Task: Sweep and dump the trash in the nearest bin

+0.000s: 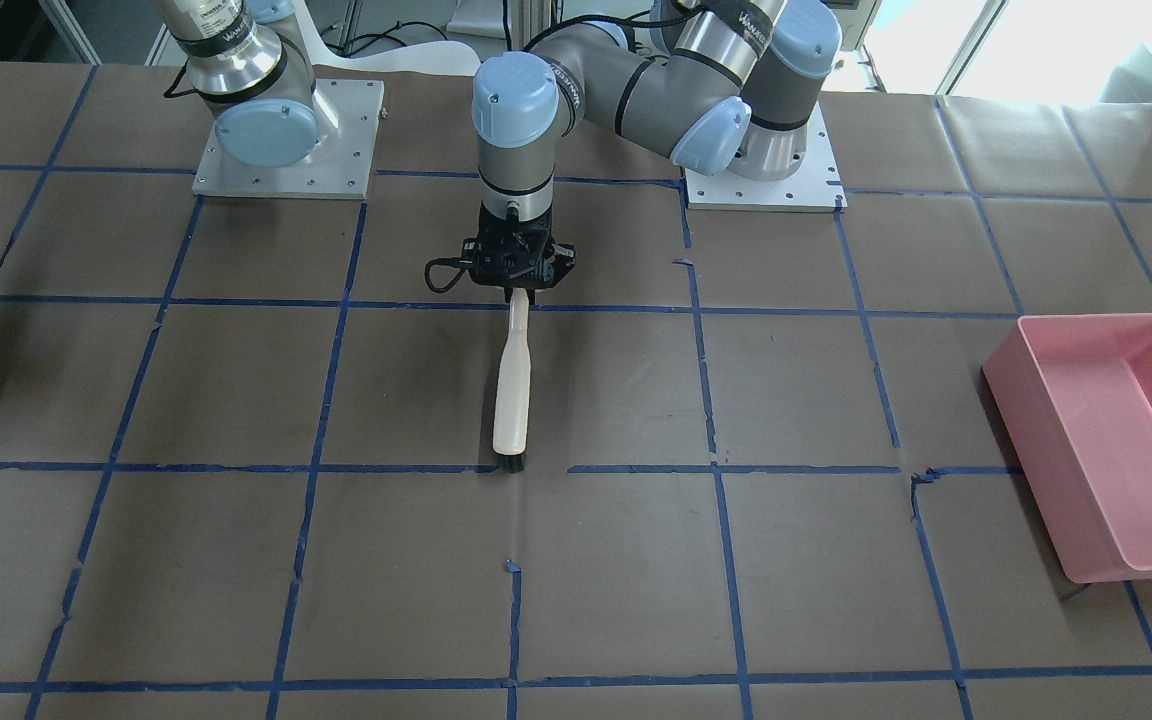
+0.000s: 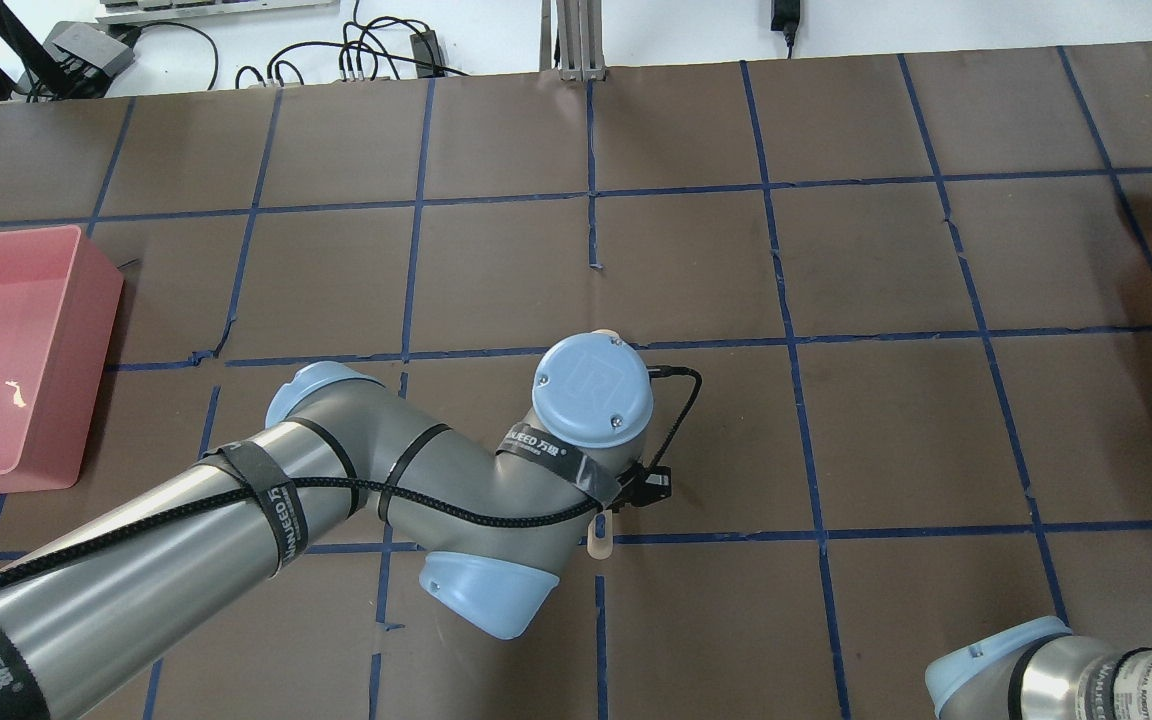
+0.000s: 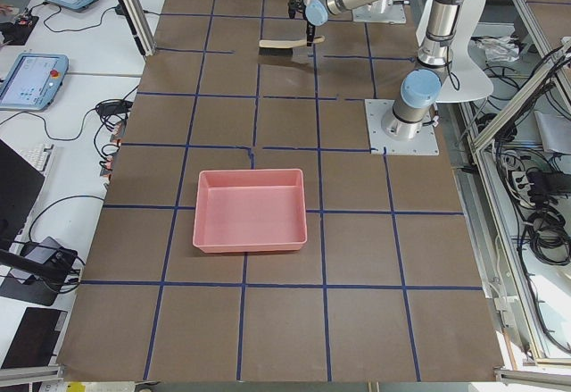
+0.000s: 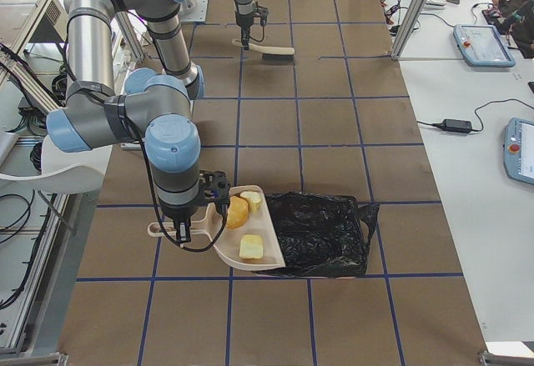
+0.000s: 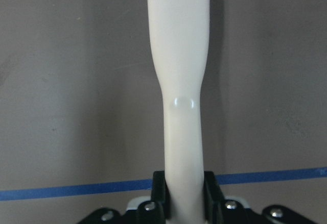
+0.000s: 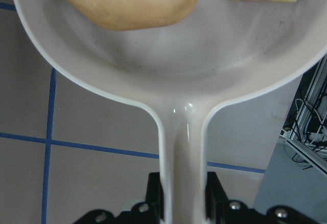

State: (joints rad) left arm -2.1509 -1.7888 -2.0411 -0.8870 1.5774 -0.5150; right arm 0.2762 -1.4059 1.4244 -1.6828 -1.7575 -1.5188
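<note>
My left gripper [image 1: 518,290] is shut on the handle of a white brush [image 1: 513,390]. The brush lies out along the table with its black bristles [image 1: 510,463] on a blue tape line. The left wrist view shows the handle [image 5: 180,81] clamped between the jaws. My right gripper [image 6: 184,198] is shut on the handle of a cream dustpan [image 6: 173,71]. The pan [image 4: 265,226] holds an orange lump [image 4: 237,210] and yellow pieces [image 4: 251,248]. Its front edge is at the rim of a bin lined with a black bag [image 4: 321,233].
A pink bin [image 1: 1116,440] stands at the table's end on my left side, and it also shows in the overhead view [image 2: 6,350]. Brown paper with blue tape lines covers the table. The arm bases [image 1: 286,140] stand at the robot's edge.
</note>
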